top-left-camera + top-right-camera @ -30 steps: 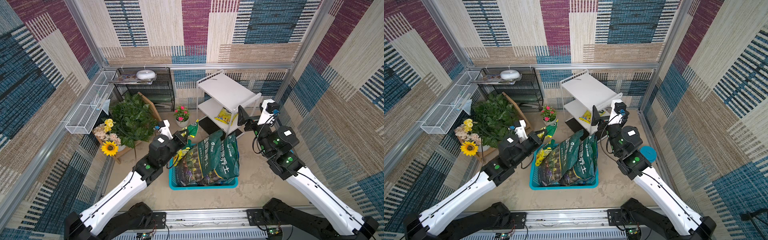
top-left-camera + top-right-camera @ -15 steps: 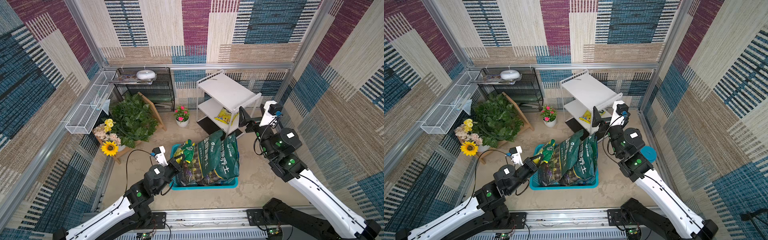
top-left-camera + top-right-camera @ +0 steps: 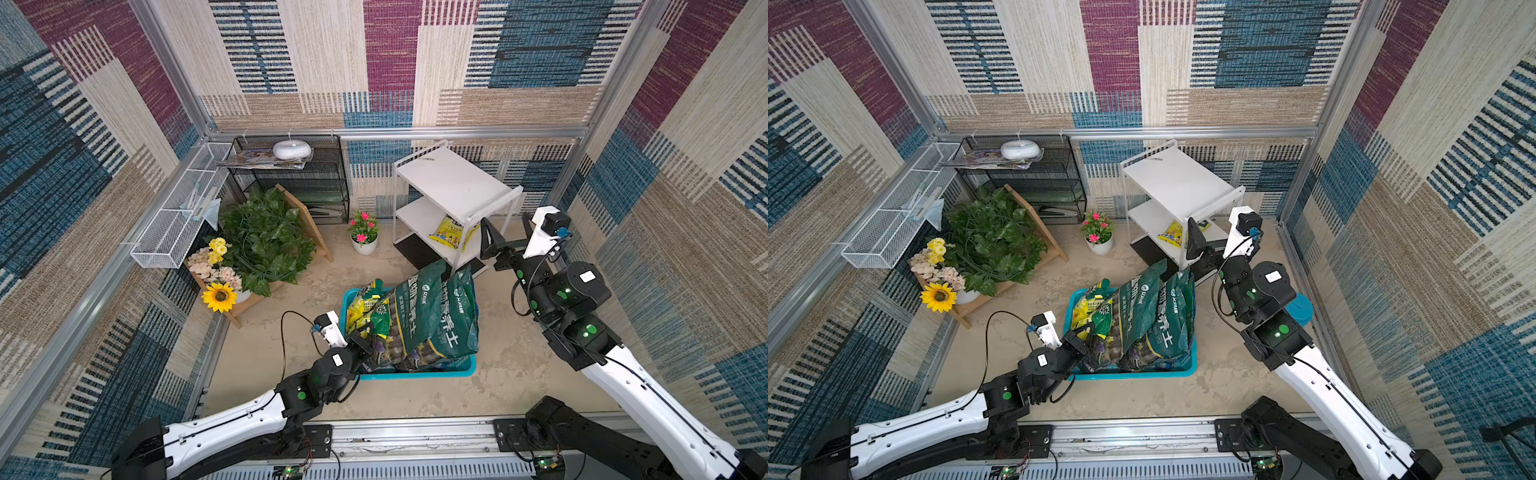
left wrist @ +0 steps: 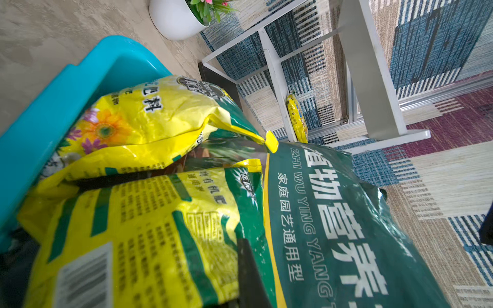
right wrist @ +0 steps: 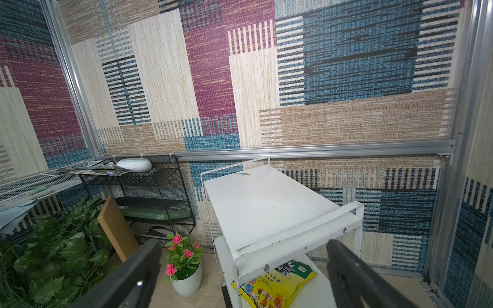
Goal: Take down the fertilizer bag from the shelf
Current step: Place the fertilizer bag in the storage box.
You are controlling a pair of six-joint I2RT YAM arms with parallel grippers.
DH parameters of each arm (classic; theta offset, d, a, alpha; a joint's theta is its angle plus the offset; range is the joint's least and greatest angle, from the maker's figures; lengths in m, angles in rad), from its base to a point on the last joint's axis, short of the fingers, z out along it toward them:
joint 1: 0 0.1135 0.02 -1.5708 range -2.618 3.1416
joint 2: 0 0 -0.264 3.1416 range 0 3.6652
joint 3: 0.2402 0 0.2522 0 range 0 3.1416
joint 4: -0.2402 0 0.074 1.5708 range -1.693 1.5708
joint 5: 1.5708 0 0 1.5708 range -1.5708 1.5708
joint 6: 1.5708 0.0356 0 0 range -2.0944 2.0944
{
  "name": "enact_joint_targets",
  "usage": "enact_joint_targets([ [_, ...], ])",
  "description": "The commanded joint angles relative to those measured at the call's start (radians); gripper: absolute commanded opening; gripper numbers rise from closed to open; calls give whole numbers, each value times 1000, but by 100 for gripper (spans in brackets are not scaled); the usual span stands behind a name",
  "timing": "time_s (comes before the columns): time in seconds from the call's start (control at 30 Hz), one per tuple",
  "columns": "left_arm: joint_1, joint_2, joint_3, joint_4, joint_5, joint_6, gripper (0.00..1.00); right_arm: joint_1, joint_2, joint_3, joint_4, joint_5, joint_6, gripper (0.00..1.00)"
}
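- Fertilizer bag [image 3: 451, 233]: on the lower board of the shelf [image 3: 453, 183].
- Right gripper [image 3: 505, 219]: jaws wide apart, facing it; left gripper [image 3: 365, 337]: jaws together.
- Risk: a finger may strike the frame; a shallow pinch could slip.

In both top views the whole scene is seen from high overhead at the near side, looking steeply down toward the back wall [image 3: 395, 62]. Nearly the same field is shared, with the shelf [image 3: 453, 187] shifted slightly sideways between them. The left wrist view is held very close over the bags [image 4: 160, 226] in the blue basket [image 4: 53, 106], and is faced across them toward the shelf's frame and the flower pot [image 4: 173, 24]. The right wrist view is set farther off, slightly above the shelf's top board, and is faced toward the back wall. The shelf and the flower pot are shared by both wrist views.
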Motion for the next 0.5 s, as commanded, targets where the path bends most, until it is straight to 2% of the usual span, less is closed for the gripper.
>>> enact_joint_targets([
  [0.0, -1, 17, -10, 140, -13, -13, 0, 0, -3, -2, 10, -10, 8, 100],
  [0.13, -11, 15, -13, 108, -16, -54, 2, 0, -2, -4, 10, -16, 11, 100],
  [0.23, -36, -17, 5, 66, -24, -56, 17, 2, -1, -3, 9, -19, 12, 100],
  [0.3, -52, -47, 35, 6, -33, -47, 24, 0, -1, -3, 9, -21, 13, 100],
  [0.4, -70, -74, 77, -75, -37, -43, 41, 0, -3, -4, 8, -22, 14, 100],
  [0.47, -72, -90, 117, -143, -31, -32, 44, 0, -4, -4, 8, -19, 16, 100],
])
